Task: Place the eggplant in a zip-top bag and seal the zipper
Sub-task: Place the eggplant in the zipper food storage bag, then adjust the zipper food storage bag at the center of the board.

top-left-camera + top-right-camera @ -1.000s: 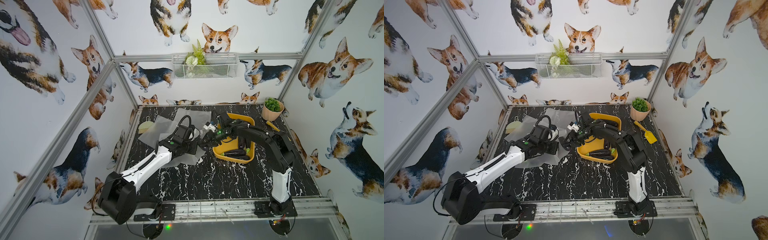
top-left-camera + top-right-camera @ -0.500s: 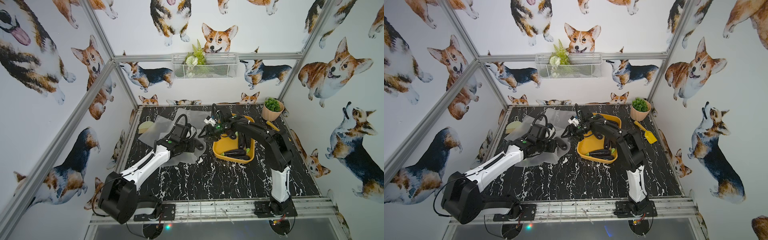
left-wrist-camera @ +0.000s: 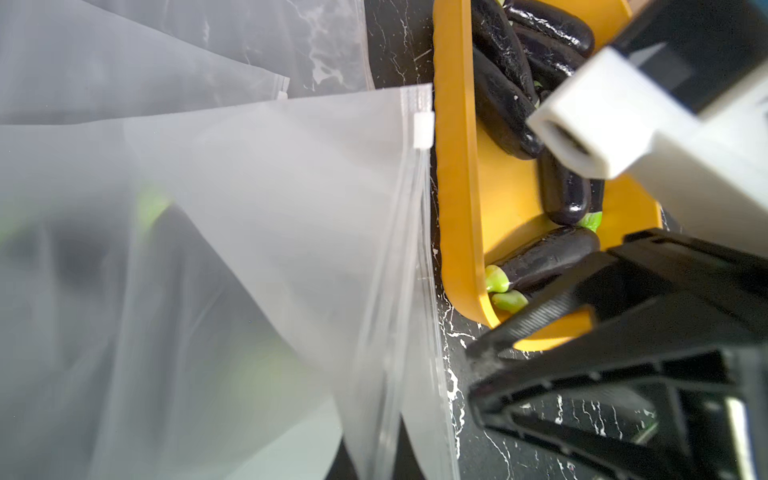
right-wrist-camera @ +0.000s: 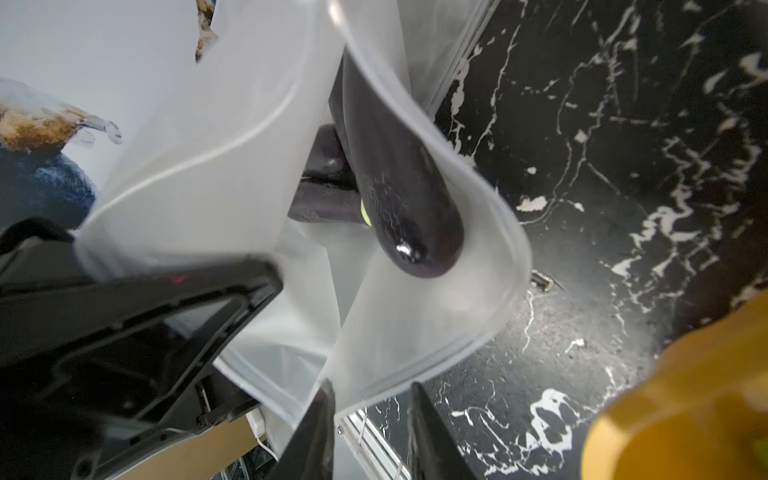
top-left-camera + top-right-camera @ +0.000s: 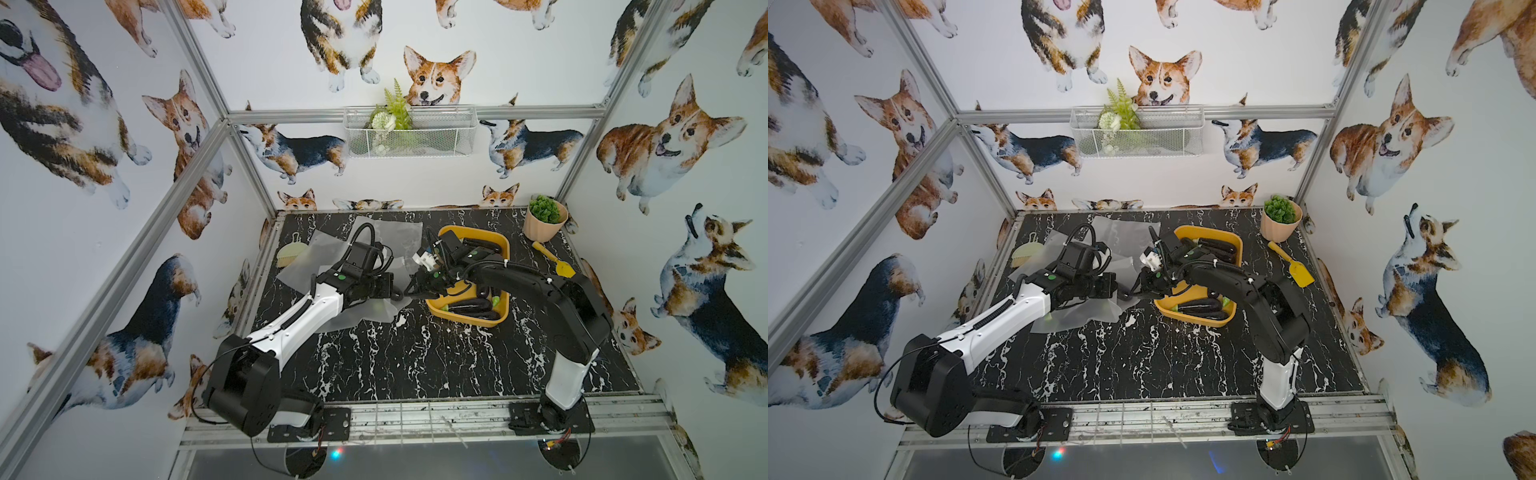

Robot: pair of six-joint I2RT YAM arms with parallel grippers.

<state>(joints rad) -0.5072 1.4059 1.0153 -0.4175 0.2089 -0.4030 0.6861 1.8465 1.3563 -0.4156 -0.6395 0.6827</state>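
Observation:
The frosted zip-top bag (image 3: 270, 208) hangs from my left gripper (image 5: 394, 293), which is shut on its rim; its white slider (image 3: 424, 131) sits at one end of the zipper. The bag's mouth gapes open in the right wrist view, and a dark purple eggplant (image 4: 399, 199) lies inside it with another dark piece behind. My right gripper (image 4: 374, 415) stands open at the mouth, its fingers apart with the bag's lip between their tips. In both top views the two grippers meet just left of the yellow tray (image 5: 503, 249), the right gripper (image 5: 1133, 293) facing the left gripper (image 5: 1116, 291).
The yellow tray (image 3: 453, 166) holds several more eggplants (image 3: 498, 83) and stands close beside the bag. More flat bags (image 5: 390, 235) lie at the back left beside a green brush (image 5: 286, 254). A potted plant (image 5: 545, 218) and a yellow spatula (image 5: 556, 262) sit at the back right.
My right gripper has barely moved overall, and is at the bag's mouth beside the left gripper. The left gripper has stayed almost in place with the bag.

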